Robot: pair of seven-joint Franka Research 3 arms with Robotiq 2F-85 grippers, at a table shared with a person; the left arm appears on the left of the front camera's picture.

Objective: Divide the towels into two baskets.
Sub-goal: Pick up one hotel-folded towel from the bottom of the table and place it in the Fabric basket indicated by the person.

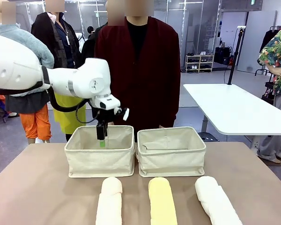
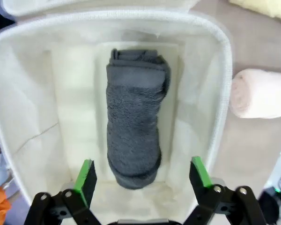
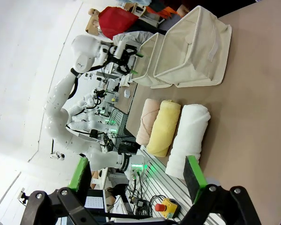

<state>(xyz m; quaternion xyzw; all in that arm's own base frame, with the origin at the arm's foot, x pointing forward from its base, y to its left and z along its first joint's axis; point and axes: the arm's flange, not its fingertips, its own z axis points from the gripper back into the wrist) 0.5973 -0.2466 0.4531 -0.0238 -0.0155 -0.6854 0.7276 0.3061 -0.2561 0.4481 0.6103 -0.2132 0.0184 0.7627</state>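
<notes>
Baskets, two, cream canvas, side by side and nearly touching at the table's far middle. The left basket (image 1: 99, 164) holds the dark grey towel (image 2: 133, 117), which lies lengthways along the middle of its floor. The right basket (image 1: 171, 161) shows bare canvas inside.

Three more rolls lie along the table's near edge, ends toward the baskets. The cream-peach towel (image 1: 109, 204) is before the left basket, the pale yellow towel (image 1: 162, 204) before the right one. The white towel (image 1: 218, 201) lies toward the near right corner, slightly angled.

Left gripper (image 1: 102, 139) hangs in the left basket's mouth. Its jaws are spread wide, green pads either side of one end of the grey roll, clear of it. Right gripper (image 3: 136, 166) is released too, jaws wide, clear of the table.

The table (image 1: 37, 187) is a brown matte top. A person in a dark red cardigan (image 1: 145, 70) stands at its far edge behind the baskets. A white table (image 1: 234, 108) stands off to the right.
</notes>
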